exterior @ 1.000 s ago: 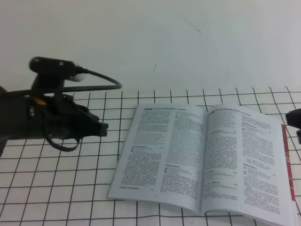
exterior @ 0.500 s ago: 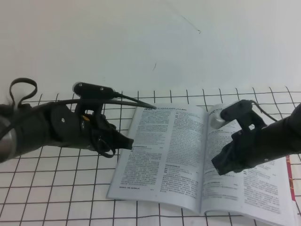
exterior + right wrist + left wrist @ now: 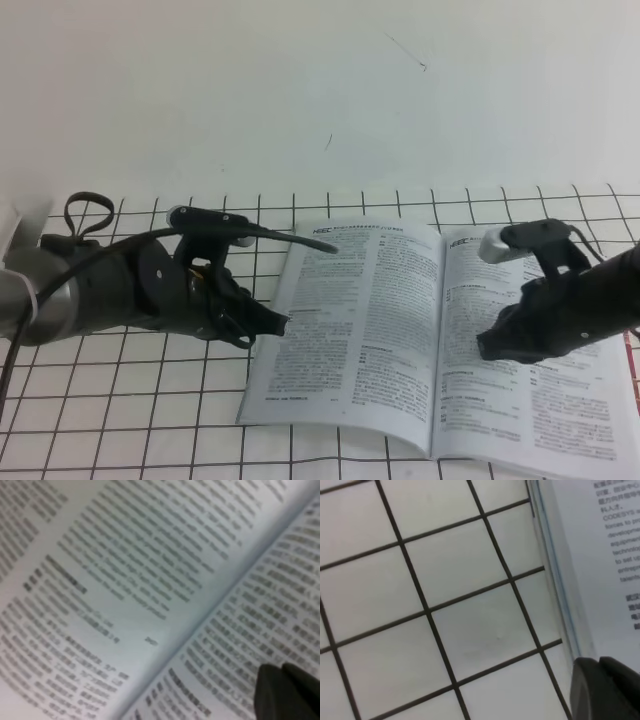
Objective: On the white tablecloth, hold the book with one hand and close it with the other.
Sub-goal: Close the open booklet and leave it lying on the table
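The book (image 3: 370,320) lies open and flat on the white tablecloth (image 3: 120,400), showing pages of dense small text. My left gripper (image 3: 272,322) is low at the book's left edge, its fingers together; the left wrist view shows its tip (image 3: 602,690) beside the page edge (image 3: 555,580) over the grid cloth (image 3: 445,580). My right gripper (image 3: 492,346) is over the right-hand page, just right of the gutter. In the right wrist view its tip (image 3: 285,692) is close above the blurred text (image 3: 125,580), fingers together. Neither gripper holds anything.
A plain white wall (image 3: 300,90) rises behind the cloth. The left arm carries a looping black cable (image 3: 85,212) and a camera bar (image 3: 215,218). A white object (image 3: 20,225) sits at the far left edge. The cloth runs out of view at the front.
The left gripper has moved right and down to the book's left edge. The right arm came in from the right and now sits over the right page.
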Motion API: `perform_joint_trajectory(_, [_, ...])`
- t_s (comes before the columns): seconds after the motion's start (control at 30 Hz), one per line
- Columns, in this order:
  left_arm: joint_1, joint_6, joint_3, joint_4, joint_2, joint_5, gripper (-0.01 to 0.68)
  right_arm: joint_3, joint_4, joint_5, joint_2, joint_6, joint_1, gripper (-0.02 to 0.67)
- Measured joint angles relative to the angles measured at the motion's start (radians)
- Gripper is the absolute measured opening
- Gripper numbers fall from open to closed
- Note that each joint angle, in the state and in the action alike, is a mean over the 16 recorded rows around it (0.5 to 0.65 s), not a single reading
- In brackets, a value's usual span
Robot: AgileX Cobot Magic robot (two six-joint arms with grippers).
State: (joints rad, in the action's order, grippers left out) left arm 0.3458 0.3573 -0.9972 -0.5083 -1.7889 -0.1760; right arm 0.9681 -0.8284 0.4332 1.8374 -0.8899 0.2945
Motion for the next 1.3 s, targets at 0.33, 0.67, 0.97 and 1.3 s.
perform_joint_trajectory(0.33, [0.0, 0.001, -0.003, -0.039, -0.005, 0.051, -0.003, 0.014, 0.045, 0.052, 0.078, 0.057, -0.055, -0.003])
perform_joint_trajectory(0.67, [0.0, 0.027, -0.018, -0.065, -0.049, 0.062, -0.003, 0.028, 0.043, 0.082, 0.114, 0.053, -0.064, -0.003])
perform_joint_trajectory(0.97, [0.0, 0.088, -0.082, -0.1, -0.131, -0.052, -0.003, 0.029, 0.041, 0.089, 0.115, 0.043, -0.065, -0.003])
perform_joint_trajectory(1.3, [0.011, 0.373, -0.138, -0.38, -0.163, -0.317, -0.003, 0.029, 0.005, 0.095, 0.119, -0.003, -0.069, -0.003])
